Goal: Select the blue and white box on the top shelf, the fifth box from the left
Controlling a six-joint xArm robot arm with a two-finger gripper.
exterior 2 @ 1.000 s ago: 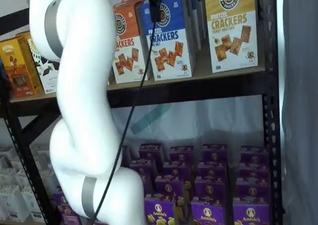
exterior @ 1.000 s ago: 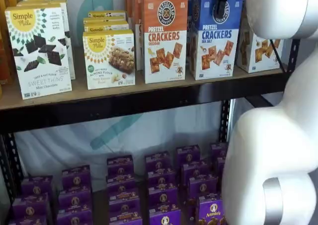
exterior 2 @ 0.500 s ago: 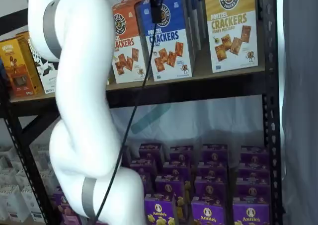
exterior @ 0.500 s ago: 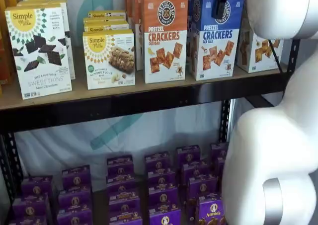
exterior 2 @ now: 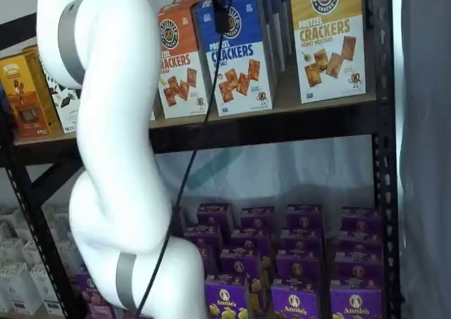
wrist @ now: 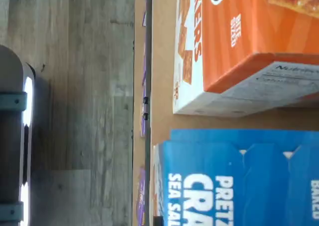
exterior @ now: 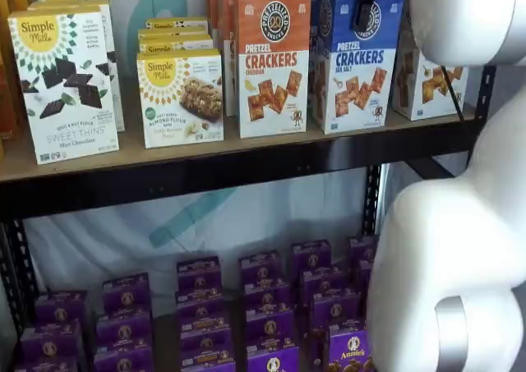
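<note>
The blue and white box [exterior: 355,60] stands on the top shelf [exterior: 205,175] between an orange-topped box and a yellow-topped one, and shows in both shelf views [exterior 2: 236,58]. In the wrist view its blue top and "SEA SALT" lettering [wrist: 234,181] are close up on the tan board [wrist: 159,61]. My gripper [exterior: 364,6] shows as a black finger hanging over the box's logo at its top front edge, also in a shelf view [exterior 2: 220,9]. Only one finger shows, so I cannot tell whether it grips the box.
An orange Cheddar box [exterior: 274,60] stands right beside the blue box and a yellow-topped box [exterior 2: 328,37] on its other side. Simple Mills boxes [exterior: 66,84] stand further along. Small purple boxes [exterior: 263,306] fill the lower level. My white arm [exterior 2: 120,157] and its cable [exterior 2: 190,164] hang in front.
The blue box has edged slightly forward and lower in both shelf views, with the black finger staying at its top. The white arm has shifted a little.
</note>
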